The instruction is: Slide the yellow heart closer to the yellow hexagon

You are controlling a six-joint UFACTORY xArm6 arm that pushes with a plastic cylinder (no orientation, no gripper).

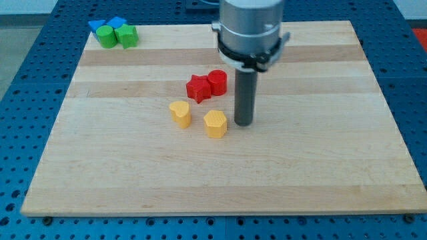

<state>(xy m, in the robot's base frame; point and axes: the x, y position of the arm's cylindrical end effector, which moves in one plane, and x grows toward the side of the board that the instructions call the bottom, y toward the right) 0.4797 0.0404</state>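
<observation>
The yellow heart (180, 113) lies on the wooden board (133, 173) a little left of centre. The yellow hexagon (215, 123) sits just to its right and slightly lower, a small gap between them. My tip (243, 124) rests on the board right beside the hexagon, on its right side, close to touching it. The rod rises to the grey arm body (251, 30) at the view's top.
A red star (198, 88) and a red cylinder (217, 82) touch each other just above the yellow blocks, left of the rod. At the board's top left corner, two green blocks (117, 37) and two blue blocks (107, 25) huddle together.
</observation>
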